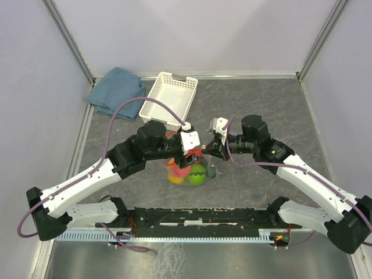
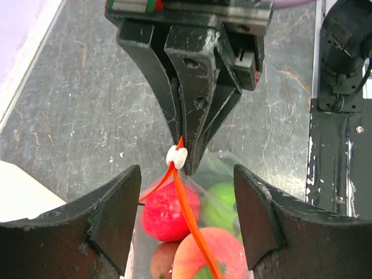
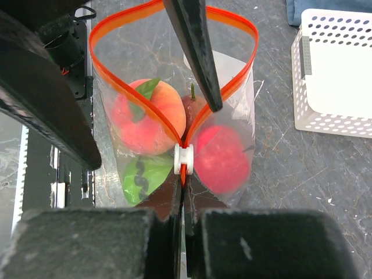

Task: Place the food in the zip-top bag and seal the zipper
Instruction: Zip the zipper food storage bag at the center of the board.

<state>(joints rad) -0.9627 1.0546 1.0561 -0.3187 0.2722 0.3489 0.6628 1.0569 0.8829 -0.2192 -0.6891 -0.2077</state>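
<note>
The zip-top bag (image 1: 189, 170) stands upright at mid-table with the food inside: a peach with a leaf (image 3: 145, 110), a red apple (image 3: 221, 157), a striped green piece (image 3: 142, 177) and a brown one (image 3: 192, 107). The orange zipper (image 3: 116, 29) gapes in a loop. Its white slider (image 3: 183, 160) sits at the right end. My right gripper (image 3: 183, 189) is shut on the bag's edge just below the slider. My left gripper (image 2: 186, 186) is open, one finger on each side of the zipper strip (image 2: 195, 221), over the bag's mouth.
A white slotted basket (image 1: 171, 99) lies behind the bag, and a folded blue cloth (image 1: 116, 92) lies at the back left. The black base rail (image 1: 203, 218) runs along the near edge. Grey walls close in the table on three sides.
</note>
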